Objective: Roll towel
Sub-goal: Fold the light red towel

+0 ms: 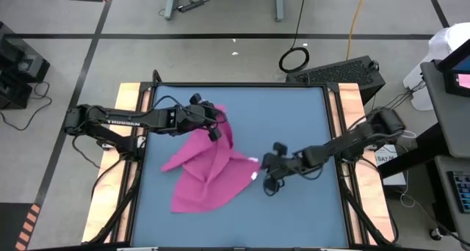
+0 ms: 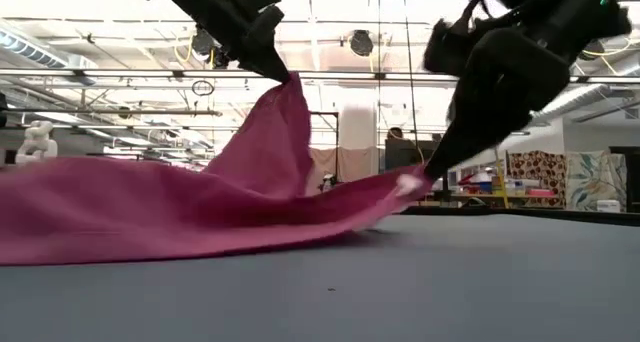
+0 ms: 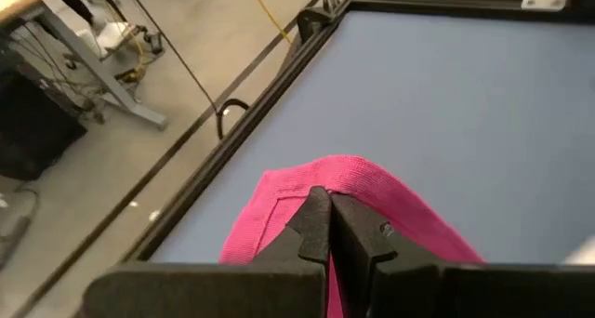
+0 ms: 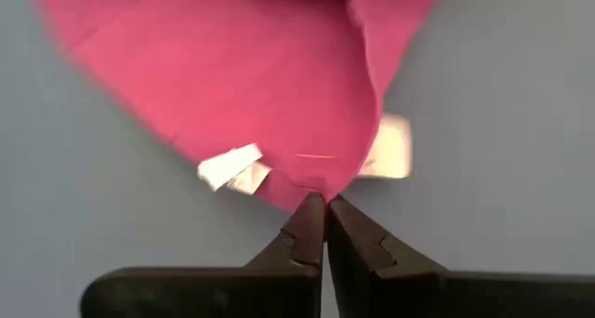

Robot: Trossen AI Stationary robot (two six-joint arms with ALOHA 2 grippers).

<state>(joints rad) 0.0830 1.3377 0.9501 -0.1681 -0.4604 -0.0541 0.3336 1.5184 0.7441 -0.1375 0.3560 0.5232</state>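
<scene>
White lettering runs along the left arm (image 1: pixel 121 121), reading 'TROSSEN'. The towel (image 1: pixel 205 170), magenta-pink, lies crumpled on the blue table (image 1: pixel 308 207), left of centre, its long axis running diagonally from the near-left up toward the far side. The left gripper (image 1: pixel 215 131) pinches the far corner, jaws closed on the hemmed edge, lifting it into a peak well above the tabletop. The right gripper (image 1: pixel 258 170) comes in from the right, jaws clamped on the towel's right corner, just off the surface. A small white tag (image 4: pixel 230 166) shows beside that corner; nothing on it is legible.
</scene>
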